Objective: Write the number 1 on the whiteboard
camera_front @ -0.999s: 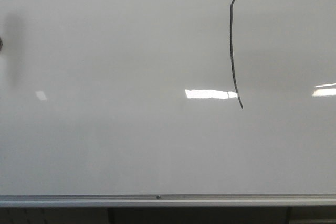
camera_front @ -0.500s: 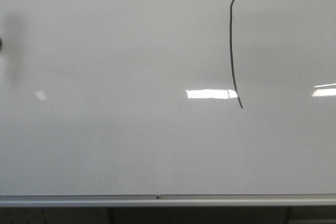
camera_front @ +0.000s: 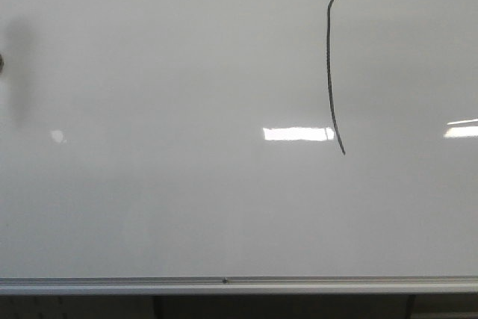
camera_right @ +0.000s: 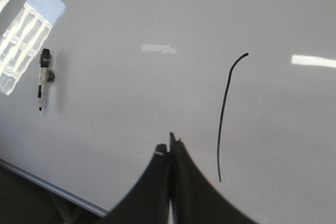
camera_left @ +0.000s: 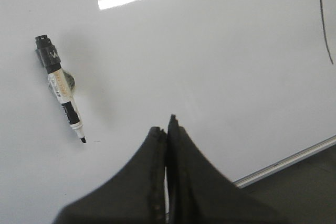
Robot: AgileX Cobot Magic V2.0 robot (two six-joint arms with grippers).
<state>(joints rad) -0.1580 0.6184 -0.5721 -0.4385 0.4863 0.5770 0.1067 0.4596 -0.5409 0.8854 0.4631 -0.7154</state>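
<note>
One whiteboard (camera_front: 187, 207) carries one number 1 (camera_front: 329, 72), right of centre. One uncapped marker (camera_left: 60, 86) clings to it. Left tool (camera_left: 166, 129) and right tool (camera_right: 171, 148) are both pinched together, holding nothing.

This looks like an office, classroom or lab room, though little of the room itself shows. The whiteboard (camera_front: 149, 207) fills nearly the whole front view, its silver frame edge running along the bottom of the frame. Bright rectangular reflections (camera_front: 297, 134) at centre right (long strips, like ceiling light panels) glare on its glossy surface. In the right wrist view, the upper left corner mirrors a gridded window or light fixture (camera_right: 21, 40). A marker (camera_left: 60, 85) sits on the board.
</note>
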